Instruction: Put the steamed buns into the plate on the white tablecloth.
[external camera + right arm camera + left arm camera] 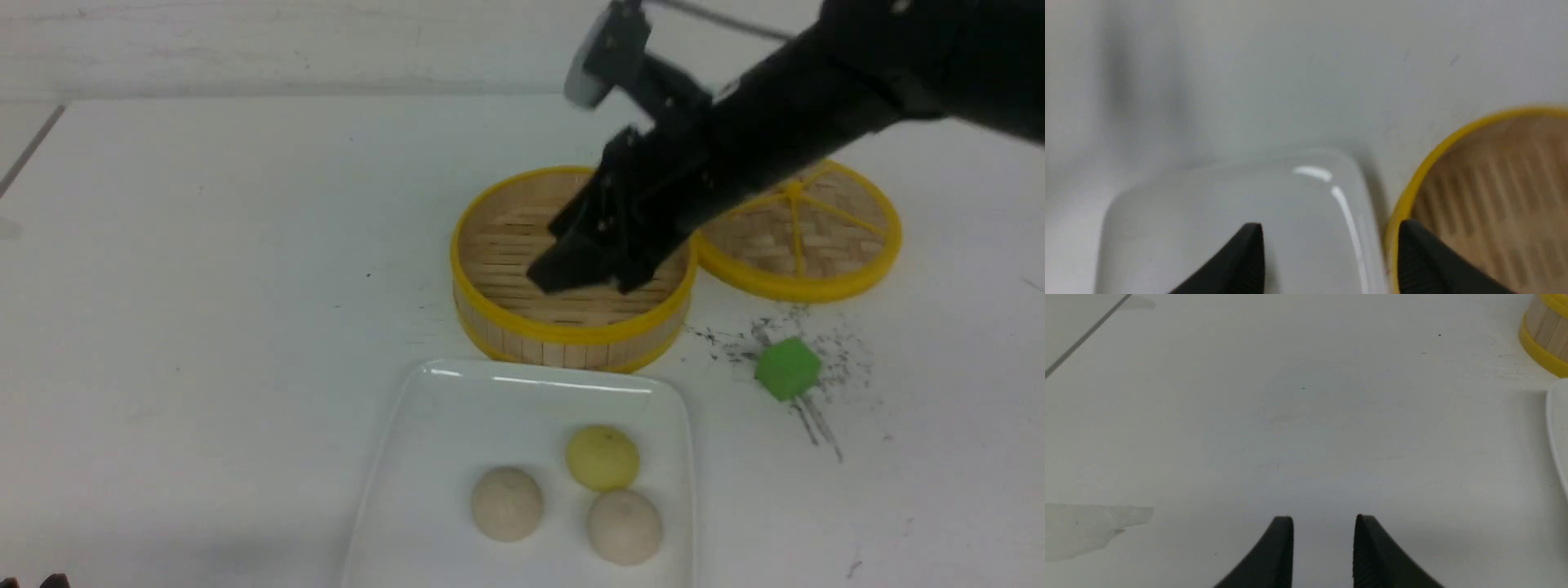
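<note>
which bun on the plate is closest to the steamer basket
The pale yellow bun: the only yellow one, it lies nearest the steamer basket; both off-white buns sit farther from it.

The plate (424,490) looks glossy, the steamed buns (507,503) matt, the steamer basket (563,349) slatted wood, the white tablecloth (204,286) scuffed.

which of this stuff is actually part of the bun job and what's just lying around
Job: yellow steamed bun, left beige steamed bun, right beige steamed bun, white plate, bamboo steamer basket, white tablecloth.
Lying about: woven steamer lid, green cube.
</note>
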Motion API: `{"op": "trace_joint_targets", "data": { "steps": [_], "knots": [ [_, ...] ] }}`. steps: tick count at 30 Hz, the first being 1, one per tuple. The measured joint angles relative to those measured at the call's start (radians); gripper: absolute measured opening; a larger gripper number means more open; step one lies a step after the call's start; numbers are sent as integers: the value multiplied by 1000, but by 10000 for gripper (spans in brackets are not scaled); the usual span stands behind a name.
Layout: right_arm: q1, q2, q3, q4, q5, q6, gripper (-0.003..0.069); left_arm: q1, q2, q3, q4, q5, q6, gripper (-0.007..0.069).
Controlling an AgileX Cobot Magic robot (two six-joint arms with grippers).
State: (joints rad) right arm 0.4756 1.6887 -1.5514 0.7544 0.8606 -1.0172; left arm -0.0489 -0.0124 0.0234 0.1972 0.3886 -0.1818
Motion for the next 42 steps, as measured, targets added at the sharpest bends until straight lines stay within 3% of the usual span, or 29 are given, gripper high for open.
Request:
{"op": "trace_joint_targets", "data": {
  "steps": [5,9,10,14,21,28,33,38,42],
  "knots": [
    [-26,-199,-7,-119,-41,63,437,0,0,0,0,0,0,241],
    [-71,-319,-9,-275,-31,205,437,0,0,0,0,0,0,241],
    [-103,-384,-9,-370,0,296,437,0,0,0,0,0,0,241],
    [-145,-495,-9,-551,95,467,437,0,0,0,0,0,0,241],
    [-155,-696,-9,-732,209,657,437,0,0,0,0,0,0,241],
    [-155,-922,21,-763,340,777,437,0,0,0,0,0,0,241],
    [-155,-1081,243,-768,341,790,437,0,0,0,0,0,0,241],
    [-155,-1251,530,-732,201,791,437,0,0,0,0,0,0,241],
    [-155,-1443,786,-673,-9,791,437,0,0,0,0,0,0,241]
  ]
}}
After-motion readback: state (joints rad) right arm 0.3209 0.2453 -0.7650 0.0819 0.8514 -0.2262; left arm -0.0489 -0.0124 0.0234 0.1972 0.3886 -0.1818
